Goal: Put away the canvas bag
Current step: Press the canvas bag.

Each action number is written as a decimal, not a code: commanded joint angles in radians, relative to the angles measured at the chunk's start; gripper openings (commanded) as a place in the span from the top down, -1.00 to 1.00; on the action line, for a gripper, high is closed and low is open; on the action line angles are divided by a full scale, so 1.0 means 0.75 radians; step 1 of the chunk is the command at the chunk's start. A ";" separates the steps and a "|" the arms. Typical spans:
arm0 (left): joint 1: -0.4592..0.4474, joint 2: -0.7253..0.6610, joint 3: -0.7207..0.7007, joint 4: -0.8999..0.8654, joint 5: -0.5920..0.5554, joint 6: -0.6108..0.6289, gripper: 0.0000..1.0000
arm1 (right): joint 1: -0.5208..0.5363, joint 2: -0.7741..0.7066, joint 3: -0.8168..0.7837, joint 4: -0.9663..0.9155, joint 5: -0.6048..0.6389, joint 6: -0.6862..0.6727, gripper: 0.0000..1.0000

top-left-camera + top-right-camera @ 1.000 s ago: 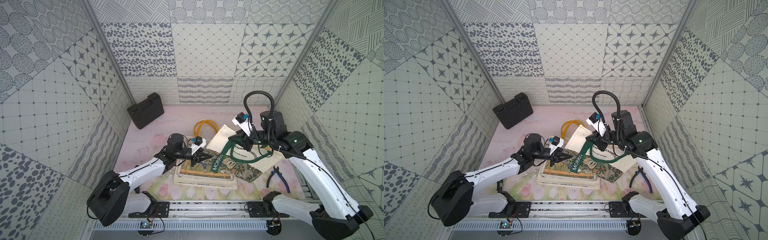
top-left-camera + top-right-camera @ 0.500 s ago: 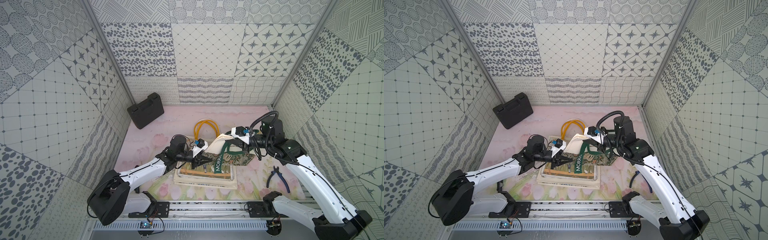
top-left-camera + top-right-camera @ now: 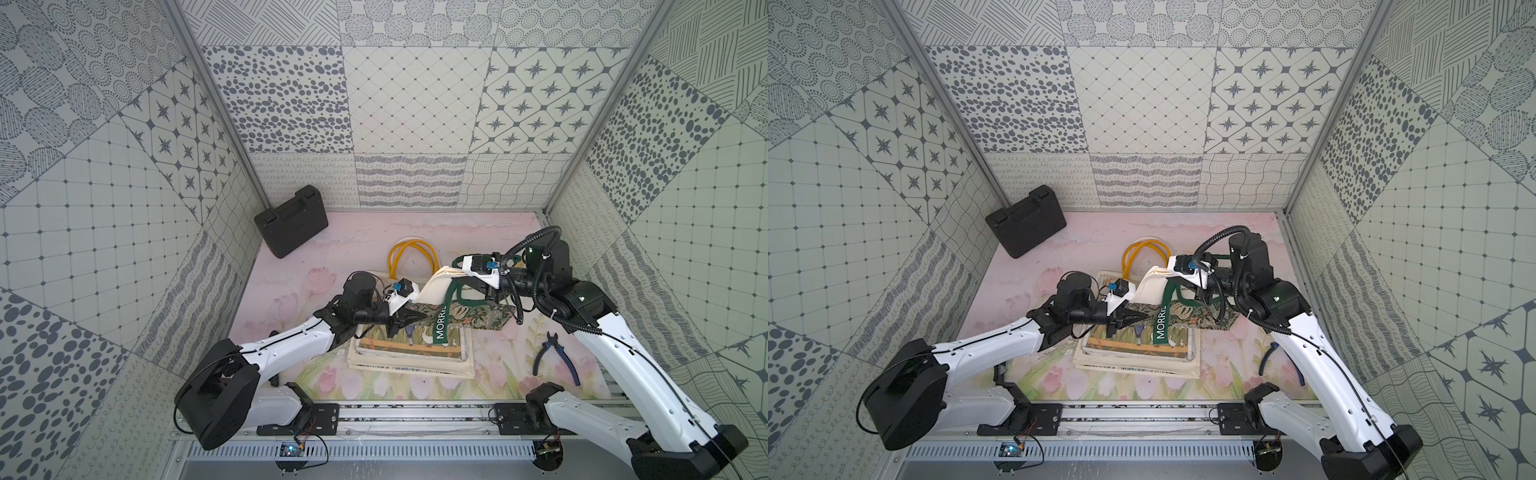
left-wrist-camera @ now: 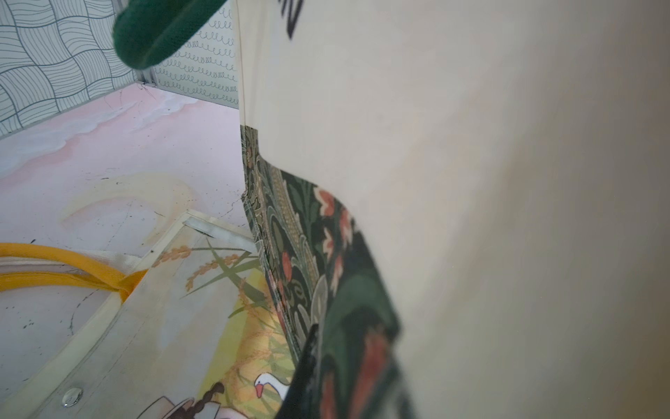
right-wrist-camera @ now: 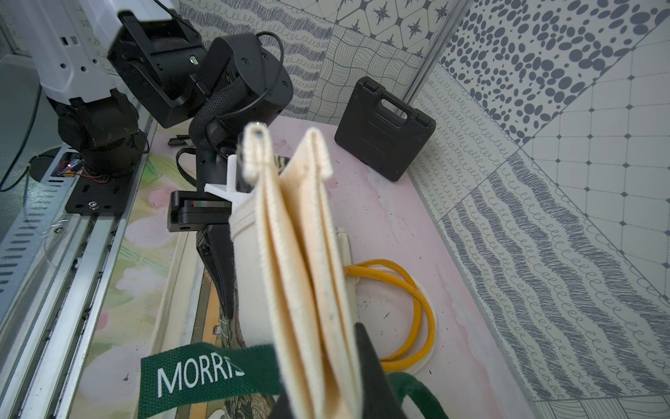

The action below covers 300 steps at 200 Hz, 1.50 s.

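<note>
Right end effector pinches the folded cream top edge of the canvas bag, with the layers stacked between its fingers. That end is held up off the counter, above the far side of the stack of folded bags. The rest of the bag, floral side up, sags down and lies partly on the stack's far edge, partly on the counter just right of the stack. The green strap marked MORRIS hangs across the stack's top face.

Left end effector sits at the bag's floral edge, over the stack's far-left corner. Left wrist view shows one dark finger against the print and cloth fills the right side; the fingers are nearly closed.

Yellow handles loop out flat from the stack's far side. Black case is well beyond the stack, far left by the wall. Pliers lie right of the stack, apart from it.
</note>
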 commanded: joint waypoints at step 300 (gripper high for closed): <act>0.059 0.037 0.560 -0.678 0.426 0.085 1.00 | 0.205 0.407 0.401 -0.511 0.004 0.338 0.87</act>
